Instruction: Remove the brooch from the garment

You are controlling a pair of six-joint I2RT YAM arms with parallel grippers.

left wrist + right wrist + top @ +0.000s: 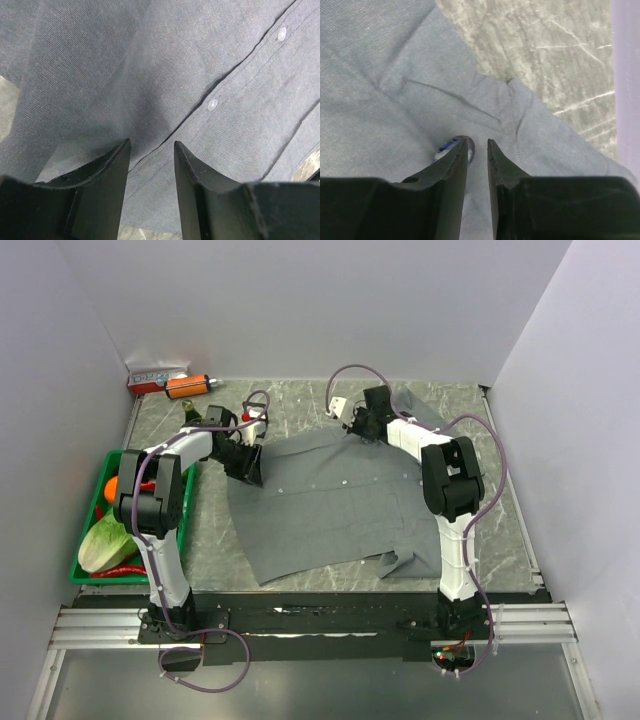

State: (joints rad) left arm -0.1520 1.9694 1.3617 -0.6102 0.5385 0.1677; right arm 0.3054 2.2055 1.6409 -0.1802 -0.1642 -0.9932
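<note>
- Garment [330, 510]: grey shirt spread flat on marble counter [500, 470], hem toward the L, collar end R. Near-R sleeve is folded over.
- Green basket [100, 579] on counter, L of shirt & apart from it. It holds a pale lettuce [108, 540], a red chili [125, 568] and an orange [112, 488] at the far end.
- L claw [248, 468] is down on the shirt's L edge. Wrist view: L claw [150, 145] is spread partway, w/ only flat cloth & a stitched seam showing btwn the fingers. Two white buttons [213, 104] run along the placket beyond it.
- R claw [358, 425] is farther back, at the shirt's far edge near the far sleeve. Wrist view: R claw [477, 142] fingers almost together, thin gap left.
- Brooch [447, 146]: bluish disc on the cloth, right at one R fingertip, which covers part of it. Can't tell if it's pinched or just touched. Too small to pick out in top view.
- Far L corner of counter: red-white box [155, 378] w/ an orange item [190, 386] just beside it, well apart from the shirt.
</note>
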